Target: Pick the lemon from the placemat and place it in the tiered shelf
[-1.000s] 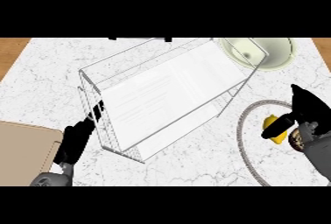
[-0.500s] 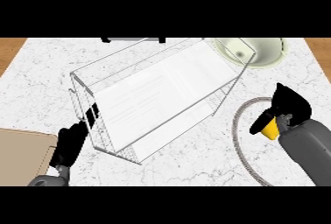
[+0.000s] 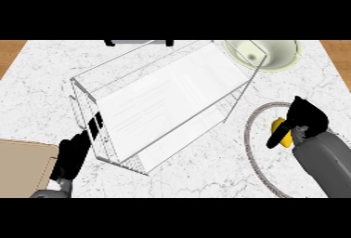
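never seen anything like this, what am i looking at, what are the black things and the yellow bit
You are looking steeply down from a humanoid robot's head at a white marble counter. The black things are its hands on grey forearms. The right hand is curled round the yellow bit, a lemon, over a round grey-rimmed placemat. The left hand at the lower left grips the edge of the white tiered shelf in the middle. A pale bowl sits at the top right, and a tan board at the left edge.

We note a veined marble-look counter (image 3: pixel 205 172), a clear glassy shelf (image 3: pixel 161 104), a glossy bowl (image 3: pixel 270 53), matt black hands (image 3: pixel 72 155).
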{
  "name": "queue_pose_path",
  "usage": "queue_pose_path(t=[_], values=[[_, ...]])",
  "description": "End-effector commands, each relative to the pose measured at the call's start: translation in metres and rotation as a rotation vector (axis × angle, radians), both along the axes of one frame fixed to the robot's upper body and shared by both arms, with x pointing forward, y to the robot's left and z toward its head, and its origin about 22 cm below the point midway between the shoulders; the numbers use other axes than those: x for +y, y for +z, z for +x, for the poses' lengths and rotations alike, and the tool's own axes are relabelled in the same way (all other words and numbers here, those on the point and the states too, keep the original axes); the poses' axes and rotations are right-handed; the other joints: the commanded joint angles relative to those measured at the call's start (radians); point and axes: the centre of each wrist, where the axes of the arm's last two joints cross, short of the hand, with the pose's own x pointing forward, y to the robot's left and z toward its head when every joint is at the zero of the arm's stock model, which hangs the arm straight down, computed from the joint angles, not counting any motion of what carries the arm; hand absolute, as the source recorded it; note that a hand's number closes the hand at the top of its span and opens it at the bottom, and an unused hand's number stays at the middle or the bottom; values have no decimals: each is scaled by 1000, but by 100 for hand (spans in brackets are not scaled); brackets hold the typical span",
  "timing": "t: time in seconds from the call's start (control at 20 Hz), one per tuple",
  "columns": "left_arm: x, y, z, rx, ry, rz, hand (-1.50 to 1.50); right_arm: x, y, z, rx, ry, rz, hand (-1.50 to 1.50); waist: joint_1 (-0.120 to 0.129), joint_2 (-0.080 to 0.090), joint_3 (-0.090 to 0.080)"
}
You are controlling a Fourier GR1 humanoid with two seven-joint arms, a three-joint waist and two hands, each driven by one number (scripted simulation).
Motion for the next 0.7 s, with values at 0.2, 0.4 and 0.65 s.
queue_pose_path(t=[0.2,0.4,0.65], values=[[-24,1,6,17,11,-12,0,16,2,9,92,-156,-76,-150,0,2,-1],[3,-4,-11,32,-2,8,0,4,7,21,123,-154,-63,-150,9,3,-1],[1,4,-15,35,-9,6,0,8,-30,2,125,-156,-61,-150,3,1,-1]])
